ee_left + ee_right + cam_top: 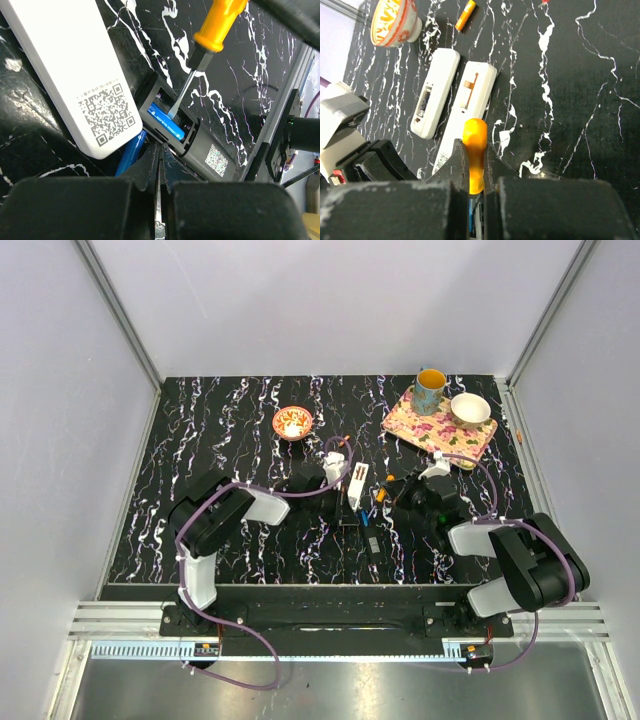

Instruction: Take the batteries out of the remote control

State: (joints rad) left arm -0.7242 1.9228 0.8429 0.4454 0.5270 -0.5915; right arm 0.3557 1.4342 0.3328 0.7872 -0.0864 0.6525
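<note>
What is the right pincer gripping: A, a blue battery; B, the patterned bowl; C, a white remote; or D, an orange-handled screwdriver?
D: the right pincer is shut on the orange-handled screwdriver, its metal tip at the blue cylindrical battery in the dark grey remote.

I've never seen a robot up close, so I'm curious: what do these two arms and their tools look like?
The left arm and right arm both have bulky black joints joined by white links, with purple cables looping along them. The left tool and right tool each end in two blocky matt-black fingers.
</note>
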